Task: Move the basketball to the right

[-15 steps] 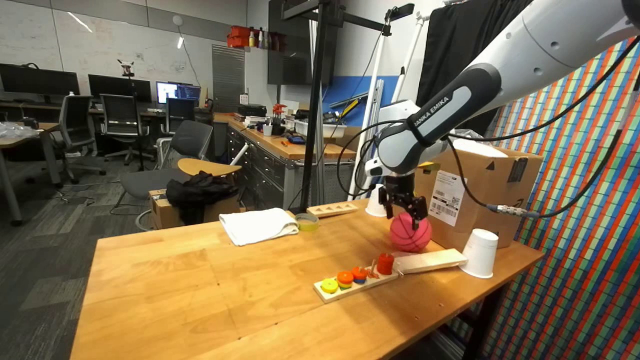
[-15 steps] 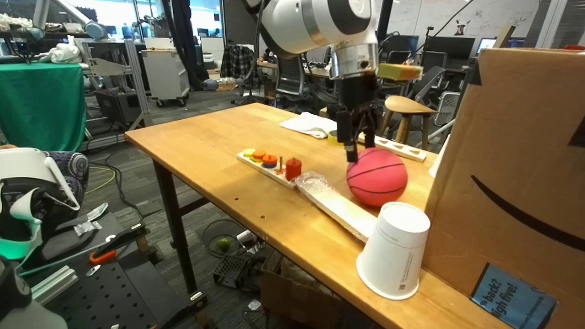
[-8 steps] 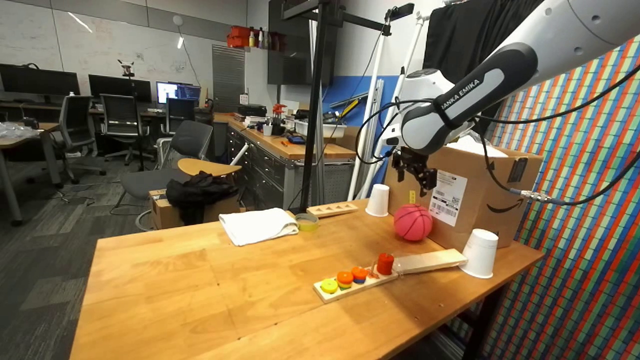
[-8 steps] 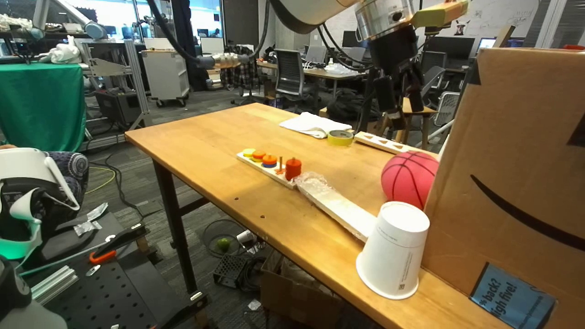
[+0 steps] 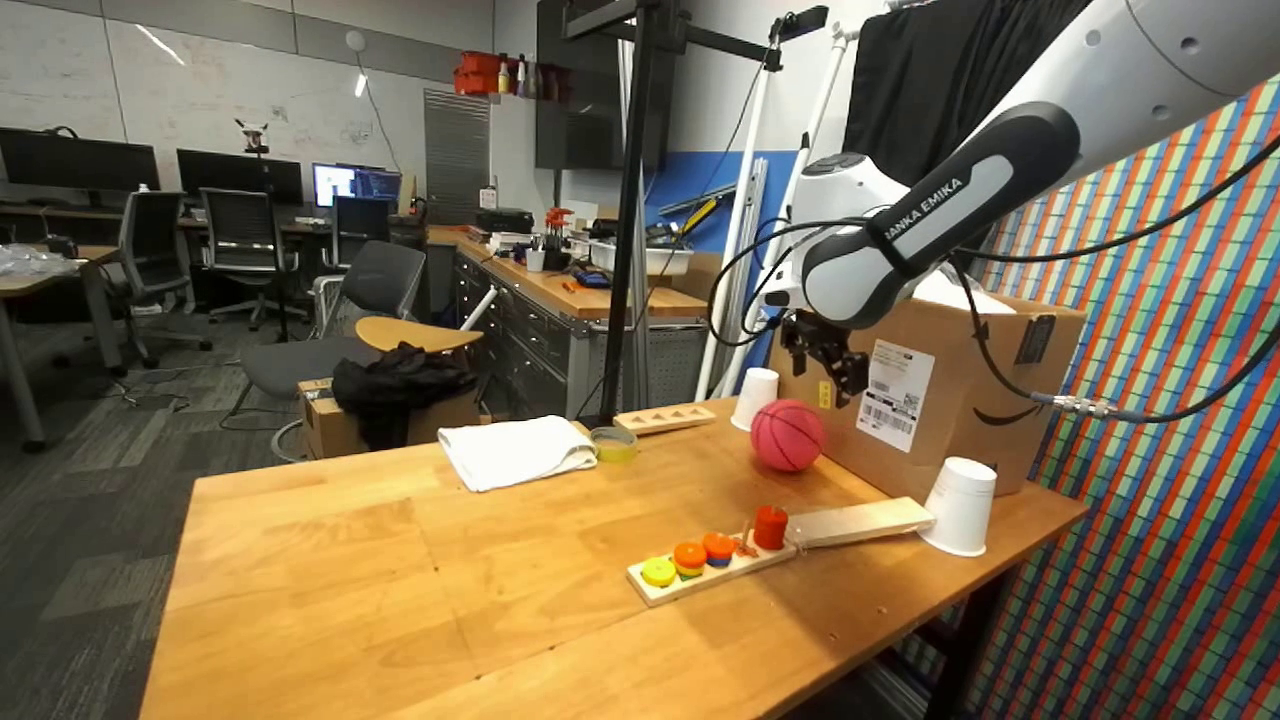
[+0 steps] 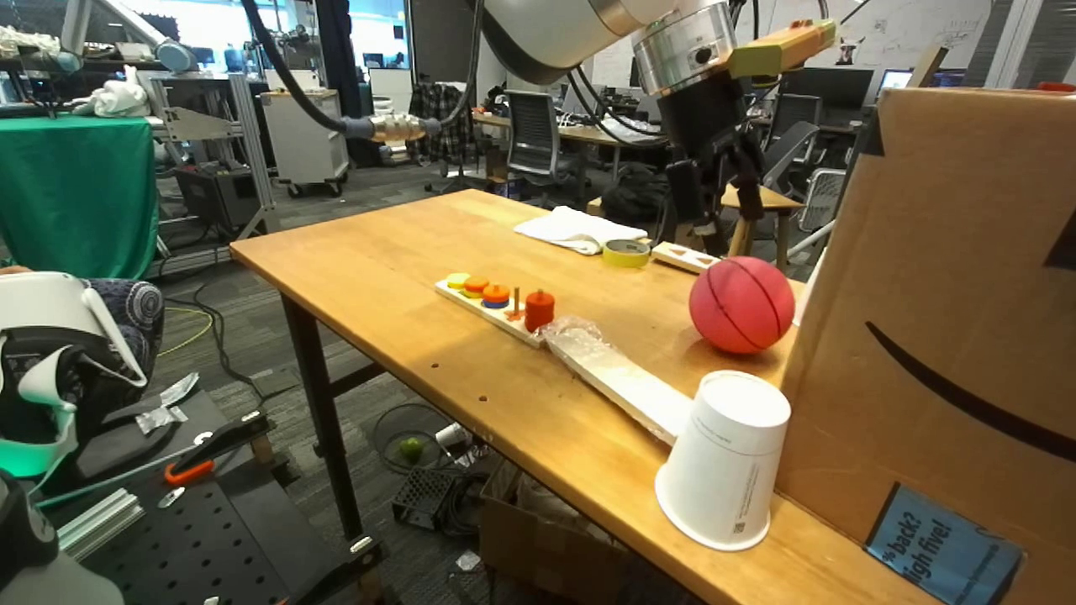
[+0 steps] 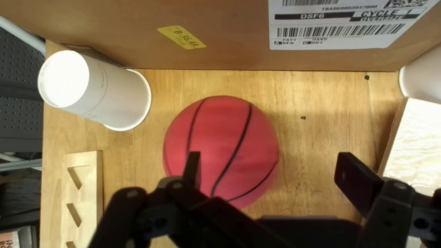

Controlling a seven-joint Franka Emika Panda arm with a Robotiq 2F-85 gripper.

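The basketball (image 5: 788,436) is pinkish red with black lines and rests on the wooden table (image 5: 400,600) in front of the cardboard box (image 5: 1010,390). It also shows in an exterior view (image 6: 741,304) and in the wrist view (image 7: 220,137), with a strip of table between it and the box. My gripper (image 5: 825,378) is open and empty, tilted and raised above the ball; it also shows in an exterior view (image 6: 730,223). In the wrist view the fingers (image 7: 268,162) are wide apart, and the left finger overlaps the ball while the right one is over bare wood.
An upturned white cup (image 5: 755,399) stands beside the ball. Another cup (image 6: 727,462) stands at the box's near corner, by a plastic-wrapped wooden plank (image 5: 860,522) and a ring stacker (image 5: 705,570). A wooden holder (image 5: 665,419), tape roll (image 5: 614,444) and white towel (image 5: 517,452) lie further along.
My gripper has risen off the ball, then lowered slightly. The ball has left the gripper, rolled first towards the box, then along it towards the cup by the wooden holder.
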